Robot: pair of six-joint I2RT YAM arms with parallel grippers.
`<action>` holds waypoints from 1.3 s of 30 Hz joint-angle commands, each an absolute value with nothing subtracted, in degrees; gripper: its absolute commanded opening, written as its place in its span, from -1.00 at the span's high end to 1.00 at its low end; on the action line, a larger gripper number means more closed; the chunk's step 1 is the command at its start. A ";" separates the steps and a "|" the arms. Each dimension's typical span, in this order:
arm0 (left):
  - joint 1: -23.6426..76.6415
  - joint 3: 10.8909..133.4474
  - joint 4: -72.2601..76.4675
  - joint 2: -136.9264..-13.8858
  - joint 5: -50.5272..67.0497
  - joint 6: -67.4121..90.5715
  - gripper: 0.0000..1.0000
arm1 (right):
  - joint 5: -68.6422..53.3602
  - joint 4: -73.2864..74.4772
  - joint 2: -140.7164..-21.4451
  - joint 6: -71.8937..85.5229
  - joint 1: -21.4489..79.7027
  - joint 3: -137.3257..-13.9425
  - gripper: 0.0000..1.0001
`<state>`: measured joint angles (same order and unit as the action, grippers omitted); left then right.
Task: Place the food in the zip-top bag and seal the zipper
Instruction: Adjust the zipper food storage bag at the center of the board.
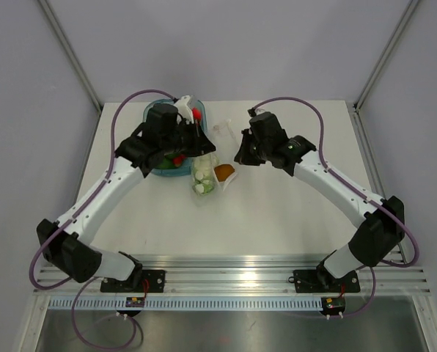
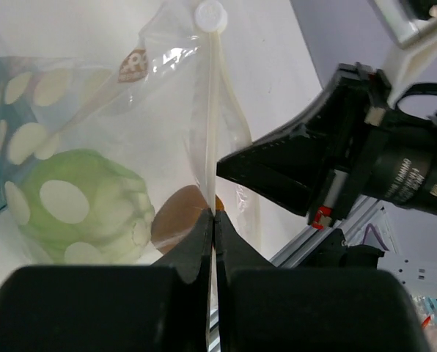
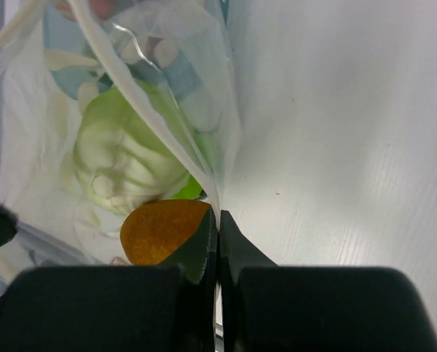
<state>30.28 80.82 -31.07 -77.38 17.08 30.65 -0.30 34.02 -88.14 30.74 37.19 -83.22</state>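
The zip-top bag (image 1: 205, 195) lies on the table between both arms, holding a pale green cabbage (image 1: 202, 177) and an orange fruit (image 1: 224, 171). My left gripper (image 1: 206, 151) is shut on the bag's mouth edge. In the left wrist view the left gripper (image 2: 213, 215) pinches the whitish zipper (image 2: 211, 110), with the cabbage (image 2: 79, 205) and a brown-orange fruit (image 2: 173, 226) inside the bag (image 2: 130, 103). My right gripper (image 1: 240, 155) is shut on the opposite end; in its own view the right gripper (image 3: 218, 214) clamps the zipper (image 3: 147, 104) beside the orange fruit (image 3: 158, 232) and cabbage (image 3: 123, 154).
A translucent blue tray (image 1: 152, 111) sits under the left wrist at the back left, with red pieces (image 1: 196, 114) and something green (image 1: 164, 165) in it. The right gripper's black body (image 2: 306, 165) looms close in the left wrist view. The metal rail (image 1: 233, 275) runs along the near edge.
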 commanded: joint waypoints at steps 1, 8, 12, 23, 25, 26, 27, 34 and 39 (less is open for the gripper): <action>30.15 79.81 -32.52 -82.79 18.55 30.50 1.00 | 1.32 31.48 -87.55 32.25 36.91 -79.55 1.00; 28.48 81.56 -37.42 -82.26 13.98 26.38 1.00 | 7.37 35.06 -83.15 30.94 36.91 -79.36 0.99; 28.13 82.35 -39.29 -82.71 12.13 25.40 1.00 | 10.98 37.17 -82.09 29.97 36.91 -80.33 1.00; 27.86 84.46 -37.18 -84.99 17.93 24.08 1.00 | 11.60 39.02 -84.02 27.60 36.83 -84.37 1.00; 27.86 85.08 -37.44 -86.74 19.59 23.82 1.00 | 11.69 39.37 -84.64 26.72 36.91 -86.39 0.99; 27.86 84.90 -37.27 -87.27 20.21 23.73 1.00 | 11.86 39.37 -84.99 26.28 36.91 -86.74 0.98; 27.86 84.73 -37.09 -87.45 20.56 23.82 1.00 | 11.95 39.64 -85.25 26.37 36.91 -86.66 0.98; 27.86 82.53 -35.95 -88.42 21.88 22.77 1.00 | 11.51 38.50 -85.34 28.04 36.91 -82.71 0.39; 27.86 82.35 -36.21 -88.95 22.33 21.80 1.00 | 11.25 38.23 -85.34 28.74 36.91 -81.83 0.52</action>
<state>28.05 82.76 -38.79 -88.51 20.12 23.53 10.13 39.90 -85.38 28.16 37.10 -81.87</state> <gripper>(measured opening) 0.005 0.283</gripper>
